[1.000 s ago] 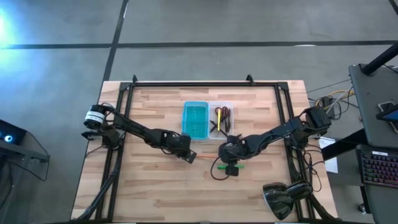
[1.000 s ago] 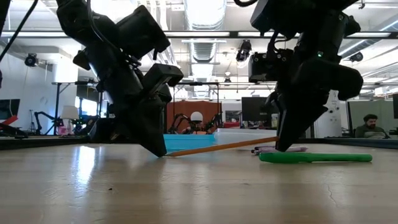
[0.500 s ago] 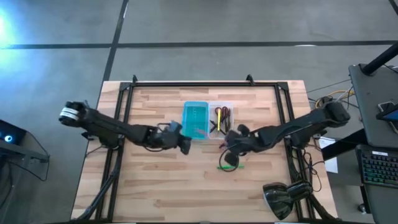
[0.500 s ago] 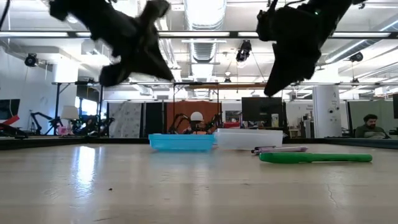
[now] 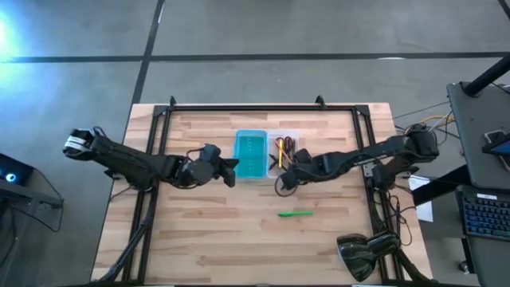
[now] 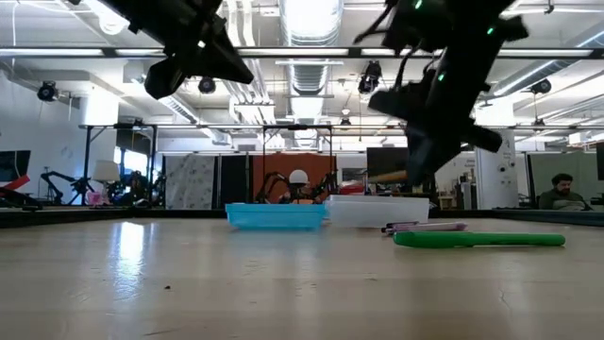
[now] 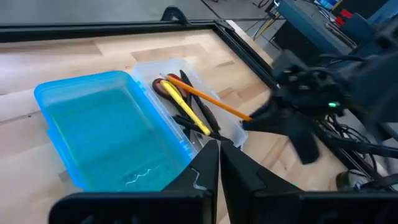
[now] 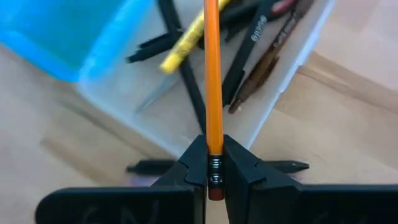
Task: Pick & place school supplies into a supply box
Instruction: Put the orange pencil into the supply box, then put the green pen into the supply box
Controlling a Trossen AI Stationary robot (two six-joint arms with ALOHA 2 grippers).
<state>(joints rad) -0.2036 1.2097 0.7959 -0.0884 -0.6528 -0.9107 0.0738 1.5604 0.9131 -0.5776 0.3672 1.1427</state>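
Observation:
The supply box lies near the table's far middle, its turquoise half [image 5: 249, 154] [image 7: 106, 124] empty and its clear half [image 5: 284, 150] [image 8: 186, 93] holding a yellow pencil [image 8: 186, 38], several dark pens and the red-handled scissors. My right gripper [image 5: 284, 178] [image 8: 214, 163] hovers at the clear half's near edge, shut on an orange pencil [image 8: 213, 68] [image 7: 205, 96]. My left gripper [image 5: 229, 171] [image 7: 217, 152] hangs shut and empty, left of the turquoise half. The green marker [image 5: 296, 213] [image 6: 477, 240] lies flat on the table nearer the front. My right gripper pinches the orange pencil between its two fingers at the eraser end [image 8: 214, 169], just above the metal band. The pencil runs straight on ahead of the fingers. It is lifted clear, and its free end [image 7: 174, 77] reaches out over the clear half.
A dark pen [image 8: 292, 165] [image 6: 425, 227] lies on the table just in front of the clear half, below my right gripper. A black frame rail [image 5: 255, 106] borders the table's far edge. A lamp head [image 5: 358, 253] sits at the near right corner.
Both grippers were low at the orange pencil, one at each end. My left gripper has risen and moved toward the table's far edge. My right gripper has lifted the pencil clear of the table and carried it toward the far edge, over the clear half.

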